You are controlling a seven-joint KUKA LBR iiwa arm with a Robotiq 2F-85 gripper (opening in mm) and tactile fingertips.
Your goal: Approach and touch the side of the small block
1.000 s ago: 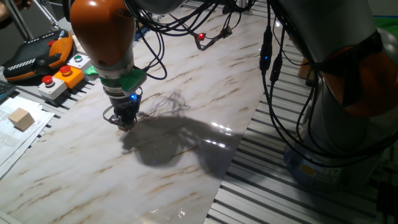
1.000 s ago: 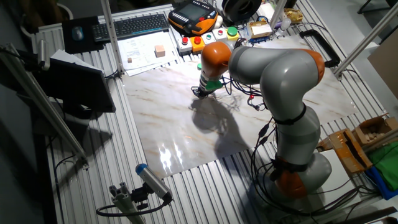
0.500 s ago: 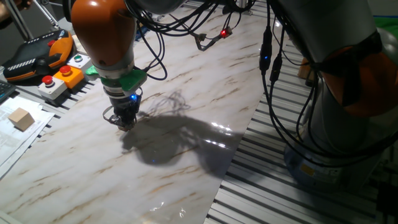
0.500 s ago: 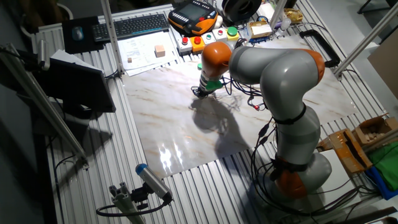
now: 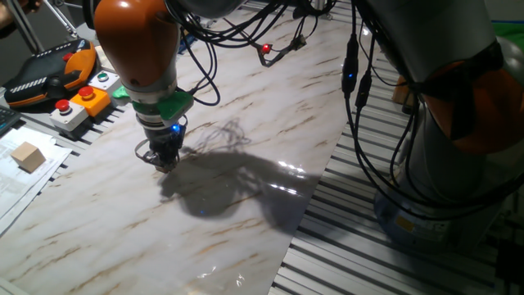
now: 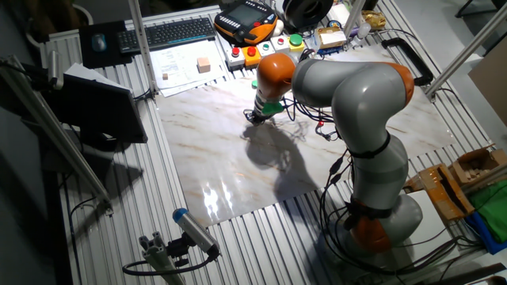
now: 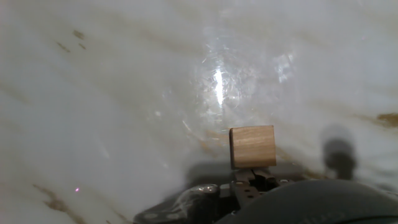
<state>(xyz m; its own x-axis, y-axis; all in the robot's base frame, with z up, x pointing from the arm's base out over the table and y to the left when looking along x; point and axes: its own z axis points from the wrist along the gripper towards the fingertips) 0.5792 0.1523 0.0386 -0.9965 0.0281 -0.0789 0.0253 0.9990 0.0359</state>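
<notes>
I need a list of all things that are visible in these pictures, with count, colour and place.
small block: one, tan-brown, on the marble board right at the fingers.
larger block: one, pale wood, on white papers off the board.
marble board: one, white with brown veins, on the table.
button boxes: several, red and green buttons, past the board's edge.
teach pendant: one, black and orange, beside the boxes.
keyboard: one, black, far edge.
arm: one, grey and orange.
gripper: one, dark, low on the board.

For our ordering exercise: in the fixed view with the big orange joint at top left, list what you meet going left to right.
Larger pale wooden block → red push-button → gripper → red light on the cable → blue light on the hanging cable.
</notes>
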